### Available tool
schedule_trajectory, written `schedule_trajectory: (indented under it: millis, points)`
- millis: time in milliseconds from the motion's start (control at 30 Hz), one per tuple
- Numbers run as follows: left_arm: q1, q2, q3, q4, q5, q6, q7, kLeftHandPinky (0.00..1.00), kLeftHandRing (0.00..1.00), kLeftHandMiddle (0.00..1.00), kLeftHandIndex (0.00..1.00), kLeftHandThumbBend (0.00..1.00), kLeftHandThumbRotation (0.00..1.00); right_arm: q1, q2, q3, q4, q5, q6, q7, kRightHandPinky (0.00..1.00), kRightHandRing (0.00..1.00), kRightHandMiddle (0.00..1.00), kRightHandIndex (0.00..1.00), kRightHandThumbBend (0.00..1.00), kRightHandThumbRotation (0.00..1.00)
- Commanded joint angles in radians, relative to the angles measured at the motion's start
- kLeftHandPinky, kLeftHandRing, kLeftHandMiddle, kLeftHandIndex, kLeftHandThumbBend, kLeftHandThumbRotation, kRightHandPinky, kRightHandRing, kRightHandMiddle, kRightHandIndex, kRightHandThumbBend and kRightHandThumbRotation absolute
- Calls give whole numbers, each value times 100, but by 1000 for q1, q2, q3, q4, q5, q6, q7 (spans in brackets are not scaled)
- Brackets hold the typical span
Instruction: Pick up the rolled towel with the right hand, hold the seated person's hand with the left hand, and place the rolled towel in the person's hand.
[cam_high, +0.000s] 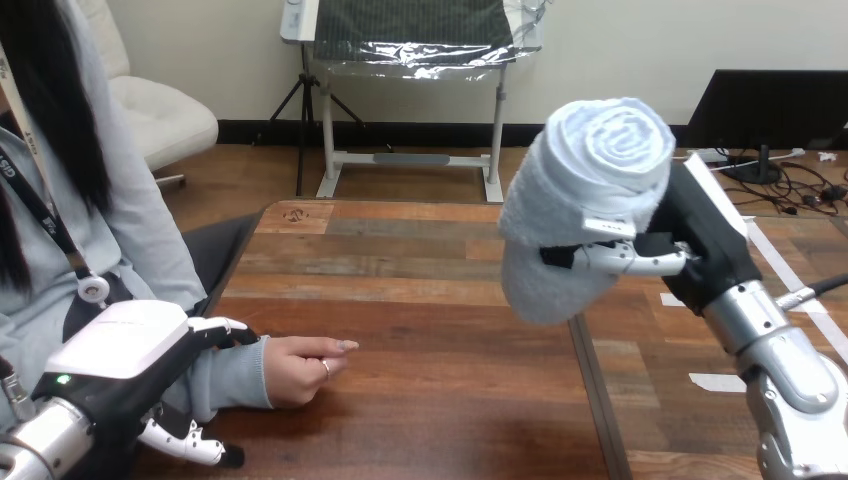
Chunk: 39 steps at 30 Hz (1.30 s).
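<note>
Towel (585, 190) is gripped by the curled right hand (690, 240) above the table (450, 300) (brown planks); on the table the person's hand (305, 365) is rested, its wrist (235, 378) between the left hand's open fingers.

Wooden desk (430, 250) of brown planks, with a seam (590, 400) running front to back, right of the middle. Resting on the left part, near the edge, a person's hand (300, 368), fingers loosely curled. Stuck flat on the right part, strips of white tape (715, 382).
</note>
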<state>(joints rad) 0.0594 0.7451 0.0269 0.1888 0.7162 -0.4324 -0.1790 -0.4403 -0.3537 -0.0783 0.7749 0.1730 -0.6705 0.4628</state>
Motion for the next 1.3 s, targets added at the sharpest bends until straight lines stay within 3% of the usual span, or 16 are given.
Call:
schedule_trajectory:
  millis: [0, 533, 767, 1267]
  points:
    - [-79, 34, -42, 66, 16, -22, 34, 72, 78, 80, 80, 100, 35, 1, -25, -43, -129, 40, 10, 7, 31, 36, 43, 45, 69, 0]
    - [-137, 20, -111, 178, 16, -22, 75, 70, 77, 80, 81, 100, 30, 113, -42, -69, -335, 67, 99, 10, 30, 36, 43, 45, 70, 0]
    - [-155, 3, -136, 236, 12, -46, 129, 64, 71, 76, 79, 100, 25, 155, -45, -77, -410, 80, 131, 17, 30, 36, 44, 45, 71, 0]
    - [-197, -20, -186, 316, 12, -64, 187, 56, 60, 63, 66, 100, 17, 197, -41, -77, -479, 115, 153, 48, 28, 34, 42, 44, 71, 0]
